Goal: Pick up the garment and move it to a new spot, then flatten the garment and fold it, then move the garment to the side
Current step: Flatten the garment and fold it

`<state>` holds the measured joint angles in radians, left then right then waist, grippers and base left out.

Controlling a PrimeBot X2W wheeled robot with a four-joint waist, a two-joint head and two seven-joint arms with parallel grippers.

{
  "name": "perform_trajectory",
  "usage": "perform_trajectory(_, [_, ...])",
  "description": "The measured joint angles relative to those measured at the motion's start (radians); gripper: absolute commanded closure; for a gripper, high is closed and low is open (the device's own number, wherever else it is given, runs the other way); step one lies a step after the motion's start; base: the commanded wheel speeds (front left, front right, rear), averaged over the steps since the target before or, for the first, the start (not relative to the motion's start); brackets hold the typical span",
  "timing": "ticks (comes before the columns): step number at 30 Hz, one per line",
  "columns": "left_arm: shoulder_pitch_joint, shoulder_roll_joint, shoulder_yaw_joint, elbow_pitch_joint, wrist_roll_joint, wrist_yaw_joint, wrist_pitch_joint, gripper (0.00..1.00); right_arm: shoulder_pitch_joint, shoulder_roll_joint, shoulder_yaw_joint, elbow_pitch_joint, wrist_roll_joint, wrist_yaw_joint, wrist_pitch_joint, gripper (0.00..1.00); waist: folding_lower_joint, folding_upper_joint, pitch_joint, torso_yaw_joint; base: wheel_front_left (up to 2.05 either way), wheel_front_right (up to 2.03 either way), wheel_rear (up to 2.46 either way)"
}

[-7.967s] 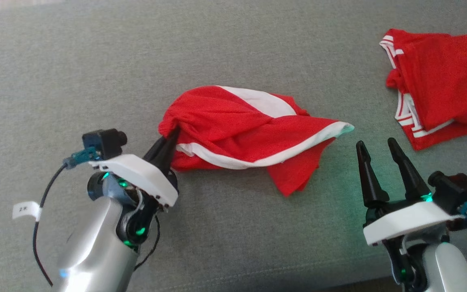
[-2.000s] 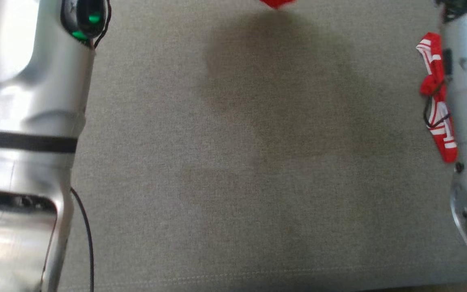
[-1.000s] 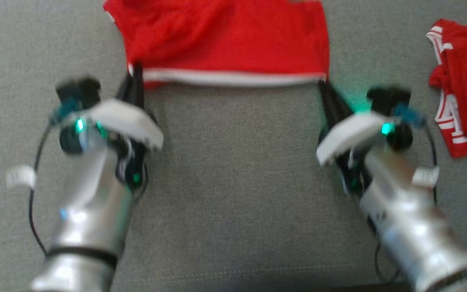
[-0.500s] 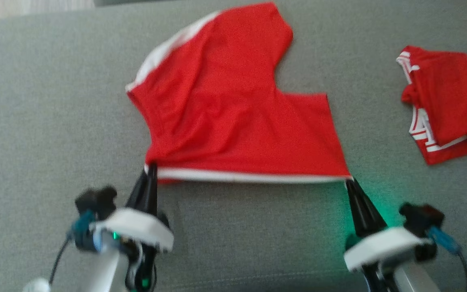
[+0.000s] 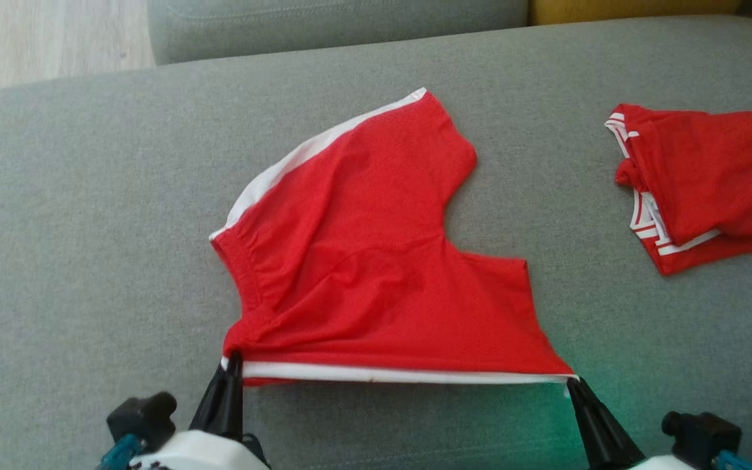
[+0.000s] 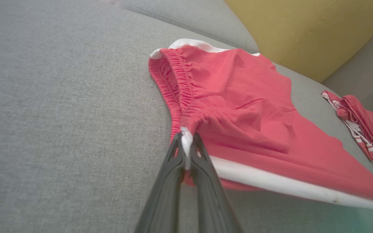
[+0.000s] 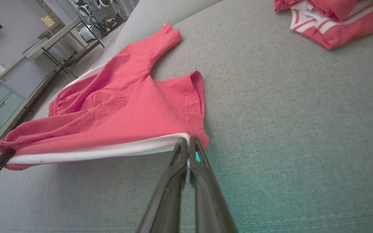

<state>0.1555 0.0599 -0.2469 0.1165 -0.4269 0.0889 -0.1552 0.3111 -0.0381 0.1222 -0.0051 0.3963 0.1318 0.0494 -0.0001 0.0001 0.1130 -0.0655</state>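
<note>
Red shorts (image 5: 376,274) with white trim lie spread on the grey sofa seat (image 5: 76,248), from close to its far edge down toward the near edge. You have both pincers clamped on them. Your left pincer (image 5: 233,360) is closed on the near left corner, where the gathered waistband (image 5: 245,274) meets a white band (image 5: 402,375). Your right pincer (image 5: 570,384) is closed on the near right corner, at the other end of that same band. The band runs straight and taut between the two pincers, parallel to the near edge of the seat, and in your wrist views it looks raised a little off the fabric below.

Beyond the held edge the shorts lie mostly flat. The waistband faces the left edge of the seat, with some wrinkles just behind your left pincer. One leg points toward the far edge with a second white stripe along its left side. The other leg ends in a hem facing right, just above your right pincer.

A second red garment (image 5: 709,176) with white stripes lies bunched near the right edge of the seat, well apart from the shorts. A yellow cushion (image 6: 303,29) sits past the far edge.
</note>
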Motion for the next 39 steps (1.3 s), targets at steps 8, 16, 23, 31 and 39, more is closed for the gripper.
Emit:
perform_trajectory(8, [0.025,0.005,-0.001,-0.052,-0.005,0.017,0.042,1.00,0.005,0.001,-0.011,-0.025,-0.007,0.000,0.022,1.00,0.0000,0.0000,-0.008,0.005,0.00,0.00,0.00])
perform_trajectory(16, [-0.101,0.027,0.003,-0.046,-0.023,0.016,0.089,1.00,-0.246,-0.004,-0.016,0.014,-0.066,0.000,0.040,1.00,0.0000,0.0000,0.053,0.015,0.00,0.00,0.00])
perform_trajectory(23, [-0.310,0.016,-0.001,0.026,-0.054,-0.011,0.119,1.00,-0.570,-0.093,0.026,0.170,-0.060,0.000,0.038,1.00,0.0000,0.0000,0.136,0.053,0.00,0.00,0.00])
perform_trajectory(31, [-0.519,-0.011,-0.011,0.164,-0.109,-0.038,0.115,1.00,-0.904,-0.165,0.109,0.418,0.009,0.000,0.001,1.00,0.0001,-0.0001,0.222,0.130,0.00,0.00,0.00])
perform_trajectory(39, [-0.686,-0.030,-0.059,0.328,-0.178,-0.077,0.103,1.00,-1.130,-0.201,0.199,0.690,0.073,0.000,-0.046,1.00,0.0001,-0.0001,0.286,0.213,0.00,0.00,0.00])
